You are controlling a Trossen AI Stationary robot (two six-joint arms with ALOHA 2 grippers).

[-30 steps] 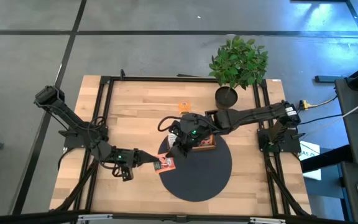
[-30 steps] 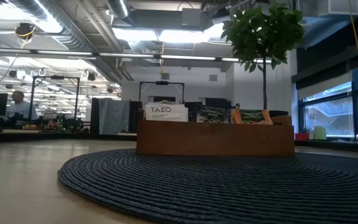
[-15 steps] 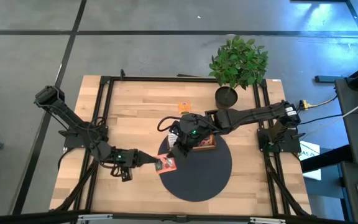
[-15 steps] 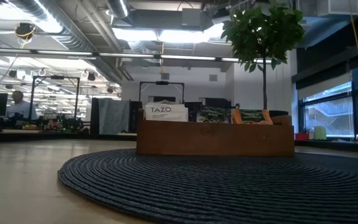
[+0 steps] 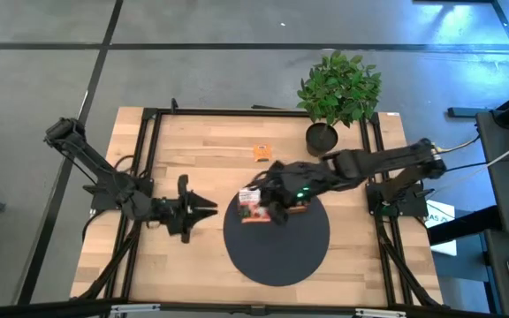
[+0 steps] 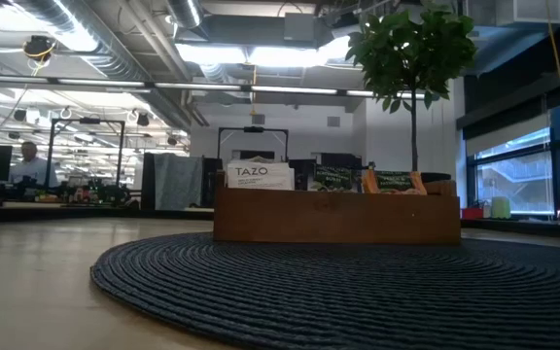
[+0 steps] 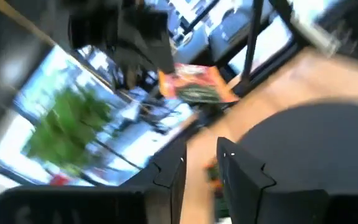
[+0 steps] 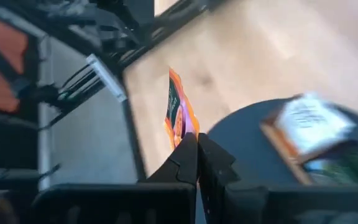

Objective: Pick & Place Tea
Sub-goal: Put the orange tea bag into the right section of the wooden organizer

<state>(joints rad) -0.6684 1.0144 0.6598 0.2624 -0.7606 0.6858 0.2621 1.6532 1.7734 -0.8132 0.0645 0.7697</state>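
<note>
A red-and-white tea sachet (image 5: 253, 204) hangs over the far left rim of the round black mat (image 5: 277, 252), with my right gripper (image 5: 268, 206) shut on it. In the right wrist view the sachet (image 8: 179, 112) shows edge-on. My left gripper (image 5: 213, 209) stands open to the left of the mat with nothing between its fingers; its own view shows the sachet (image 7: 194, 84) ahead of it. The wooden tray (image 6: 336, 216) rests on the mat, with sachets standing upright in it. One orange sachet (image 5: 262, 152) lies flat on the table beyond. My right gripper pinches one edge of the sachet (image 8: 185, 132) between its two fingers (image 8: 188, 155). The fingers come from the table's right, slanting down. The sachet sticks out past the fingertips, edge-on, lifted clear of mat and table.
A potted plant (image 5: 337, 88) stands at the table's far right. The tray (image 5: 299, 207) lies mostly under my right arm. Black frame rails (image 5: 144, 168) run along the table's left and right sides. Bare wood lies to the left and at the far side.
My left gripper has opened and let go of the sachet, rolled over and drawn back toward the table's left and far side. My right gripper has taken the sachet and carried it up and toward the far right, nearer the tray.
</note>
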